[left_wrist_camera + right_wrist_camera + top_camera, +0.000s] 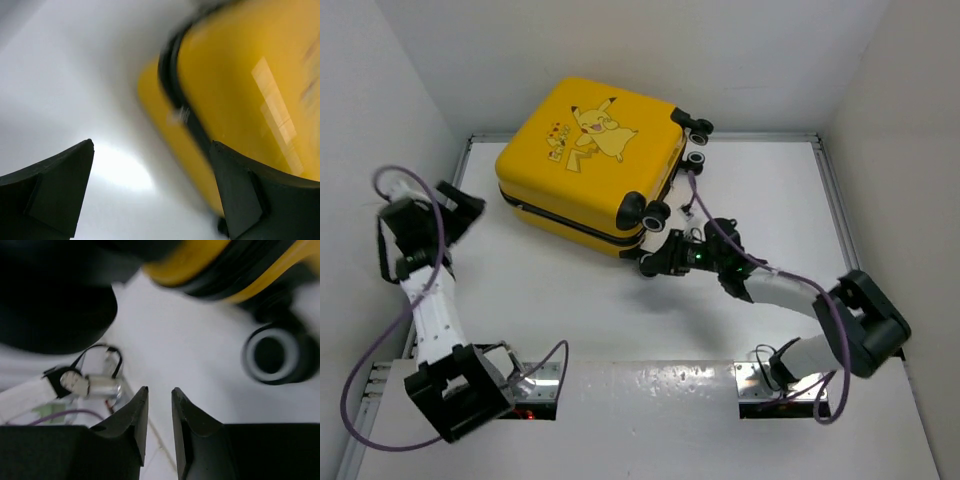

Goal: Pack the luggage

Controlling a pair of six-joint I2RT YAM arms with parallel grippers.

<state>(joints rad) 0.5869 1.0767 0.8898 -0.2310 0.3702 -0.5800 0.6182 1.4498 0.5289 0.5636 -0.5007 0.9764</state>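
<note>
The luggage is a yellow hard-shell suitcase with a Pikachu print, lying shut on the white table at the back centre. My left gripper hovers left of it, open wide and empty. In the left wrist view my left gripper faces the luggage and its black zipper band. My right gripper sits at the case's near right corner, just below a black wheel. In the right wrist view my right gripper shows a narrow gap with nothing in it, under the luggage and a wheel.
Two more wheels stick out at the case's far right corner. White walls close in the table on three sides, with a metal rail along the right edge. A silver fitting with a black cable loop lies beyond my right fingers.
</note>
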